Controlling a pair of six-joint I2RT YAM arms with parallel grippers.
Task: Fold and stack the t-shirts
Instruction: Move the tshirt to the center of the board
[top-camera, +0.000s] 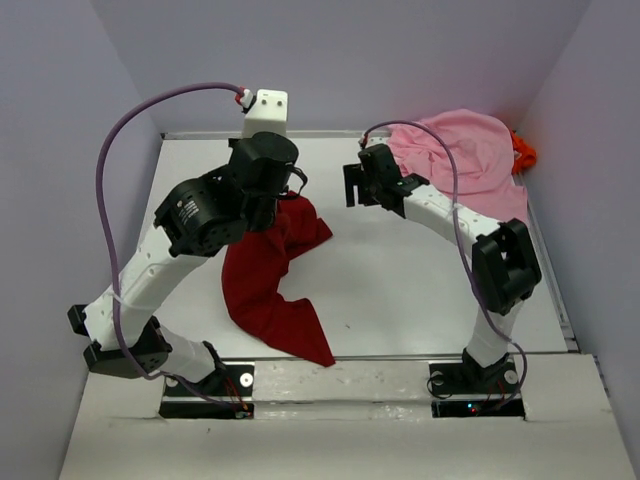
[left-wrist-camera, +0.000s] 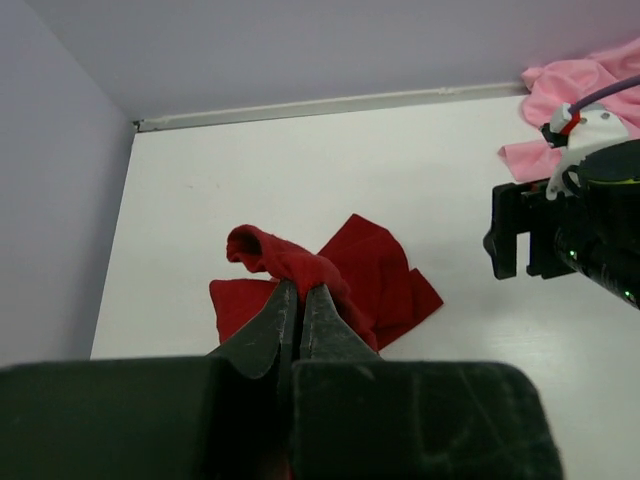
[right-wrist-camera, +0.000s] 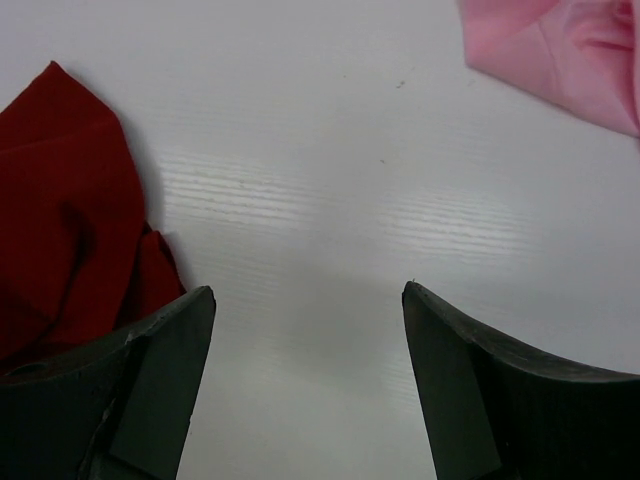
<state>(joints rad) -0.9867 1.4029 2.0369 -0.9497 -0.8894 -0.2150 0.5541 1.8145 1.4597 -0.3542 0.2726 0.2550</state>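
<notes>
The step in hand looks like the start of the first fold: spreading the dark red t-shirt (top-camera: 270, 285), which lies crumpled in the centre-left of the overhead view and trails toward the lower middle of the frame. The left gripper (left-wrist-camera: 298, 290) has its fingers pinched together on a raised ridge of that shirt, seen low in the middle of its wrist view with the cloth bunched over the tips. The right gripper (right-wrist-camera: 308, 300) stands with its jaws wide apart and nothing between them, over bare table (top-camera: 400, 300), with the red cloth at the left edge of its view. The light pink t-shirt (top-camera: 470, 160) is heaped in the upper right corner, and the bright orange t-shirt (top-camera: 523, 152) peeks out at its right edge; both are unfolded. Next, I judge, the right gripper must take a second edge or corner of the red shirt so the two arms can draw it flat; which hem that should be cannot be told from this crumple.
</notes>
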